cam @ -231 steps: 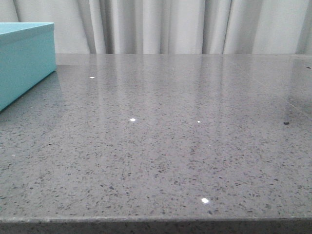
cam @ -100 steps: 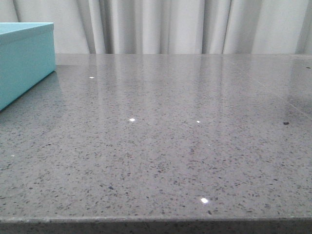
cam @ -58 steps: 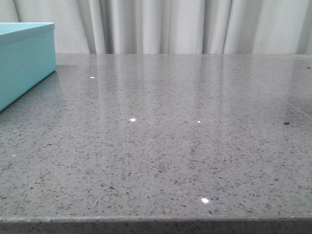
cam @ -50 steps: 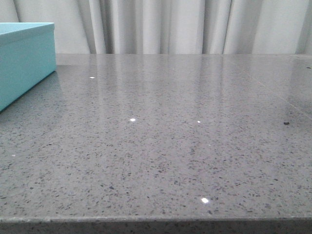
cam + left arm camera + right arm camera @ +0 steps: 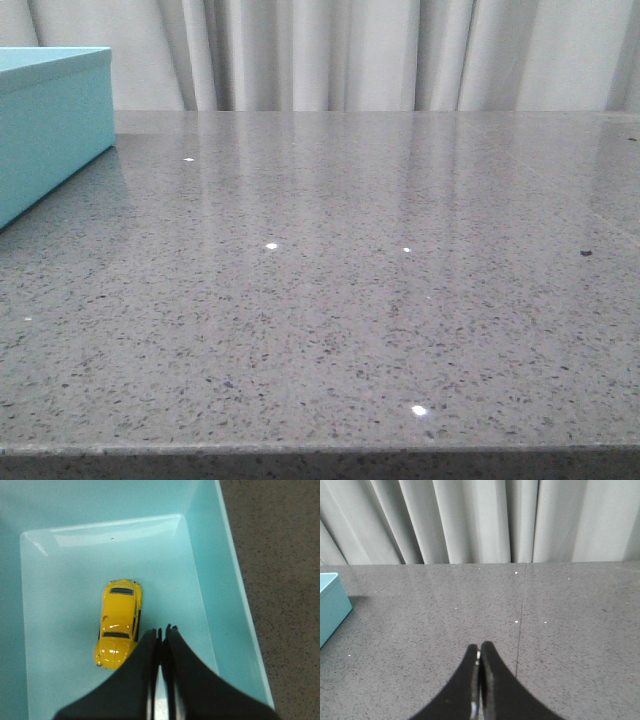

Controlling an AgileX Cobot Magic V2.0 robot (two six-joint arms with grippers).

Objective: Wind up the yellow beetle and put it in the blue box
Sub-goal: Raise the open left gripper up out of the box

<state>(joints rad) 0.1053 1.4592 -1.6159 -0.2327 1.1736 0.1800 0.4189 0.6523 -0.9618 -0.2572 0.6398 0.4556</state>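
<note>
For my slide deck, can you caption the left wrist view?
Yellow beetle resting on the floor of the blue box, left gripper shut and empty above it.

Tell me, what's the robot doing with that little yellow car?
The small glossy yellow toy beetle car lies on the floor of the large light-blue rectangular box, on its wheels. Nothing holds it: the left gripper hangs above it, shut and empty. The right gripper is shut too, over bare grey speckled table, away from the box.

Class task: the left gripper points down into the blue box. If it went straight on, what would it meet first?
Probably the bare floor of the blue box, just beside the yellow beetle; the shut left gripper seems aimed past it, though depth is unclear.
</note>
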